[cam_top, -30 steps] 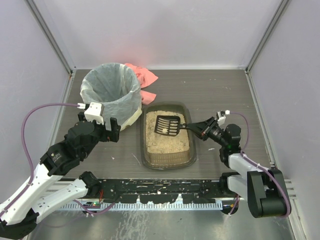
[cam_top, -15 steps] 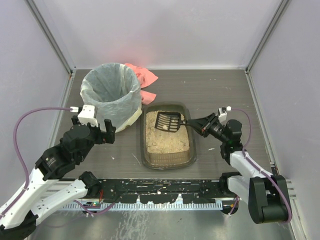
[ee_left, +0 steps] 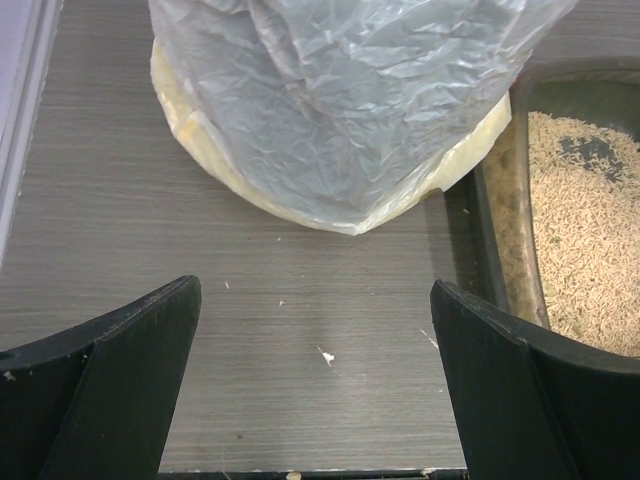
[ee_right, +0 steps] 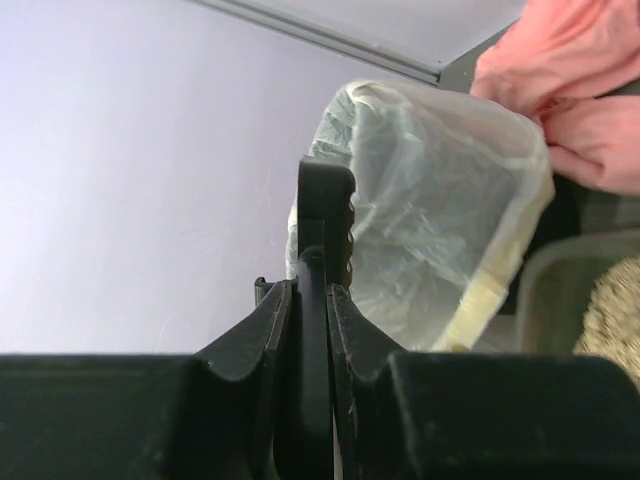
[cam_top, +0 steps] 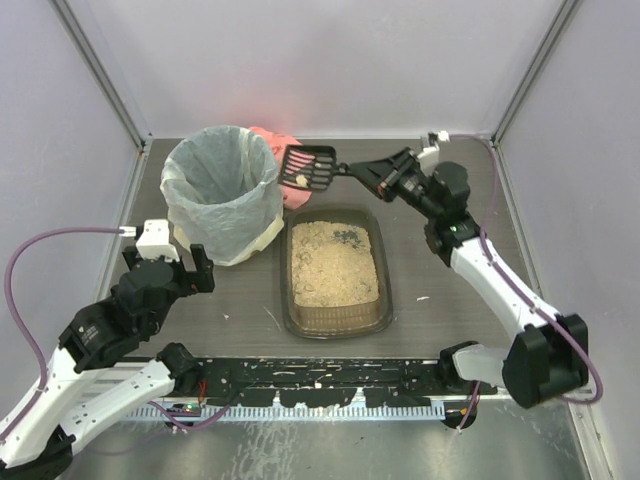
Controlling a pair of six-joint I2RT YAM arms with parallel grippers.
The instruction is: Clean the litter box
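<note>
right gripper (cam_top: 362,170): clamped on handle of black scoop (cam_top: 308,166), held raised just beside lined bin (cam_top: 220,190)
left gripper (ee_left: 315,380): jaws wide, empty
litter box (cam_top: 335,322): tan litter inside

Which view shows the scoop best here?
Top external: the whole scoop shows, slotted head beside the bin, handle in the right pincer. Right wrist sees it only edge-on; left wrist misses it.

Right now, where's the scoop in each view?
Top external: scoop just right of the bin, beyond the litter box.
Left wrist: not in it; bin at top.
Right wrist: centre, edge-on, clamped in the right gripper, bin behind.
Shared landmark: the bin.
</note>
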